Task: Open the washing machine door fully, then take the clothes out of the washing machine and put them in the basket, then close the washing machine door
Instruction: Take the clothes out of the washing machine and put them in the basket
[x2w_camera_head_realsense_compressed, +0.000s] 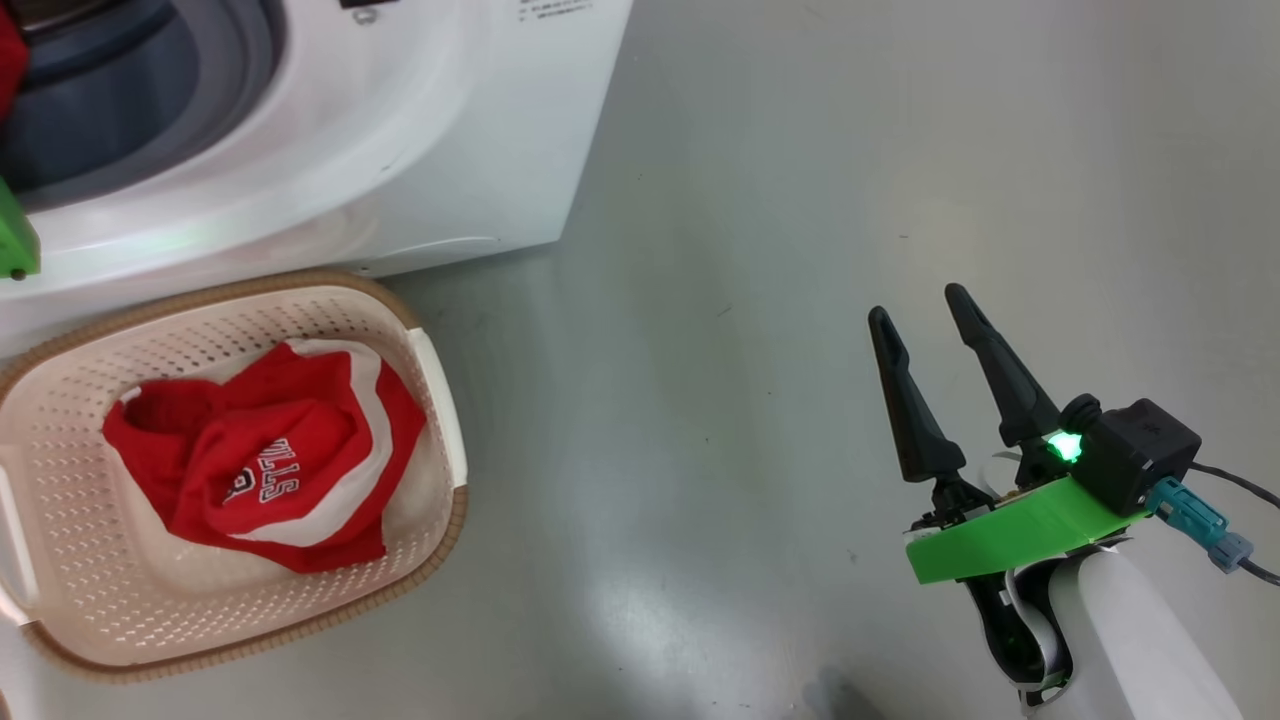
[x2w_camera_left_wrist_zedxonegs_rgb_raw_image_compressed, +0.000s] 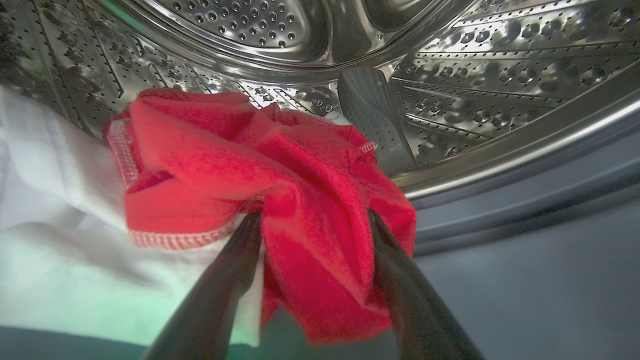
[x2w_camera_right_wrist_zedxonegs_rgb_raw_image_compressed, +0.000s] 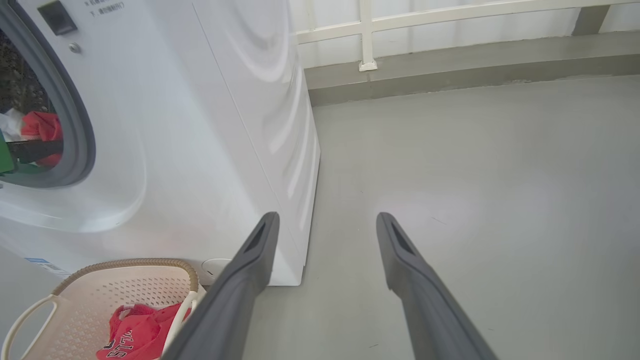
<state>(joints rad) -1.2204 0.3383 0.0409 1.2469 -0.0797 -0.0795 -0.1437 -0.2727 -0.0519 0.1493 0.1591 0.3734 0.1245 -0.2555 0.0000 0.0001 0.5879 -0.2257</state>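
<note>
The washing machine (x2w_camera_head_realsense_compressed: 450, 150) stands with its opening uncovered; the door is out of view. Inside the perforated steel drum (x2w_camera_left_wrist_zedxonegs_rgb_raw_image_compressed: 500, 65) lies a red garment (x2w_camera_left_wrist_zedxonegs_rgb_raw_image_compressed: 225, 150) with a white panel. My left gripper (x2w_camera_left_wrist_zedxonegs_rgb_raw_image_compressed: 314, 214) reaches into the drum and is open, its fingers straddling a fold of that red fabric. A second red garment with white lettering (x2w_camera_head_realsense_compressed: 270, 460) lies in the cream basket (x2w_camera_head_realsense_compressed: 250, 285) on the floor in front of the machine. My right gripper (x2w_camera_head_realsense_compressed: 917, 303) hovers open and empty over the floor to the right.
The grey floor (x2w_camera_head_realsense_compressed: 750, 350) stretches right of the machine. A low kerb and a white railing (x2w_camera_right_wrist_zedxonegs_rgb_raw_image_compressed: 367, 35) run along the back. The machine's side (x2w_camera_right_wrist_zedxonegs_rgb_raw_image_compressed: 280, 125) and the basket (x2w_camera_right_wrist_zedxonegs_rgb_raw_image_compressed: 100, 300) are left of my right gripper (x2w_camera_right_wrist_zedxonegs_rgb_raw_image_compressed: 326, 216).
</note>
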